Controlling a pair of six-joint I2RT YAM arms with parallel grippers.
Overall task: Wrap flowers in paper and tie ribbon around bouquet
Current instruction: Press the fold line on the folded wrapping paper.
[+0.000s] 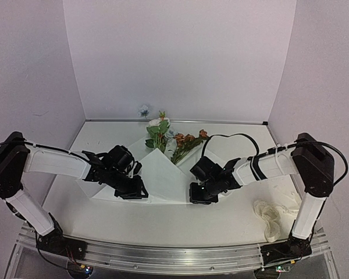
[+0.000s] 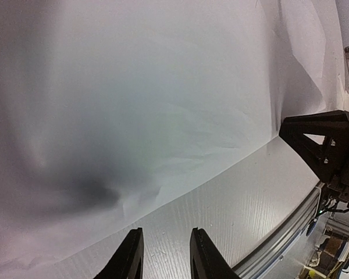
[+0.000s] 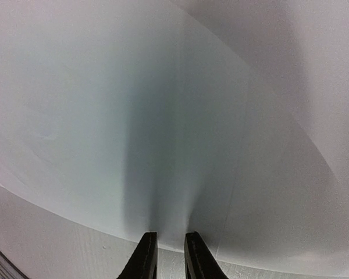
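Left wrist: left tool (image 2: 167, 233) slightly spread over bare worktop (image 2: 250, 203), just off paper (image 2: 134, 87) edge. Right tool (image 3: 170, 235) tips at paper edge; pinch undeterminable.

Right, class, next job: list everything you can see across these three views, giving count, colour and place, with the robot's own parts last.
table: one, white; under everything.
paper: one folded sheet, white; table centre.
flowers: one small bunch, blue-white and rust-orange blooms, green leaves; far centre, heads poking beyond the paper.
ribbon: one, cream-white; heaped loosely at the near right.
small bloom-like thing: one, grey-blue; just past the table's far edge.
cable: one, black; looping right of the flowers.
left gripper: one, black; jaws apart over bare table beside the paper's near edge.
right gripper: one, black; jaws narrowly apart at the paper's edge, a pinch cannot be confirmed.
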